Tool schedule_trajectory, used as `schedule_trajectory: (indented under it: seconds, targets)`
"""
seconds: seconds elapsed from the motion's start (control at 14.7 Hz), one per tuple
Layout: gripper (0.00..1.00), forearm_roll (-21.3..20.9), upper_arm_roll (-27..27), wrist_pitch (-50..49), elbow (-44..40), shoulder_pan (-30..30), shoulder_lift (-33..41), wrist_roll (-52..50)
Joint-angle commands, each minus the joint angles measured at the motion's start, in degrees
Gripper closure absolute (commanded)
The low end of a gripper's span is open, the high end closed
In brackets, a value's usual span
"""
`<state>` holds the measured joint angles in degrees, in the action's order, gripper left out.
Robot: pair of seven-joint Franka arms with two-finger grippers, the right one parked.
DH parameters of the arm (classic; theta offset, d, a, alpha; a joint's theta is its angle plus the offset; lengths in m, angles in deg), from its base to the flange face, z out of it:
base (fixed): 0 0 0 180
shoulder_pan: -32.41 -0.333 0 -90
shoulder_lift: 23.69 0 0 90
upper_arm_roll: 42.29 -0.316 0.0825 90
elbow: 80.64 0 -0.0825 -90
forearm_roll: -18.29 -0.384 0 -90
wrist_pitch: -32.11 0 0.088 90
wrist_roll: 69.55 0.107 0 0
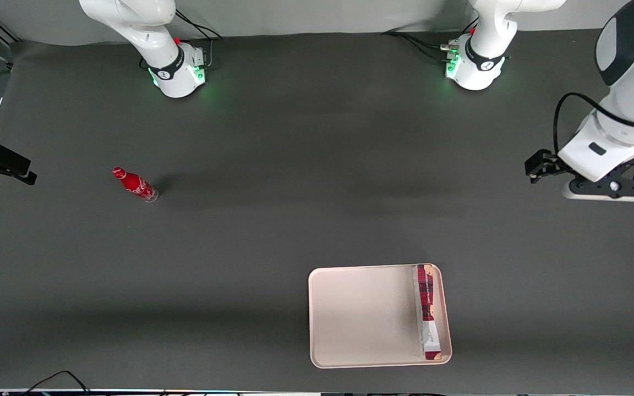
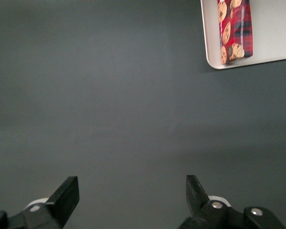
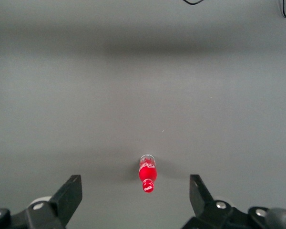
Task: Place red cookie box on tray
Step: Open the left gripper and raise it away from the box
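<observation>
1. In the front view we see the red cookie box point(image 1: 426, 309) lying flat inside the tray point(image 1: 361, 313), pressed along the tray's rim on the side toward the working arm's end of the table. Its long axis runs from the edge nearest the front camera to the edge farthest from it. The tray sits on the dark grey table point(image 1: 273, 231), close to the table edge nearest the camera. The left arm's gripper point(image 1: 611, 190) hangs high above the table, well apart from the tray and farther from the camera than it. From this angle we cannot judge its fingers. A small red soda bottle point(image 1: 134, 185) stands toward the parked arm's end of the table, well apart from everything else.

2. In the left wrist view we find the gripper point(image 2: 131, 193) spread wide, its two dark fingers point(image 2: 66, 195) holding nothing, with only bare table between them. One corner of the tray point(image 2: 210, 52) shows, with an end of the red cookie box point(image 2: 236, 26) resting in it, just beside the rim, its plaid print and cookie pictures facing up.

3. In the right wrist view we see only the soda bottle point(image 3: 148, 174) standing on the grey table point(image 3: 143, 86).
</observation>
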<state>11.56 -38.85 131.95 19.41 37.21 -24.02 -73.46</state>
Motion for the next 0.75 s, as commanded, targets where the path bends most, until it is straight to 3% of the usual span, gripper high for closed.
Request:
schedule_trajectory:
  seconds: [0.0, 0.68]
  targets:
    - [0.0, 5.0, -1.1, 1.3, 6.9, 0.3, 5.5, 0.7]
    - [0.0, 5.5, -1.1, 0.4, 2.3, 0.6, 3.9, 2.2]
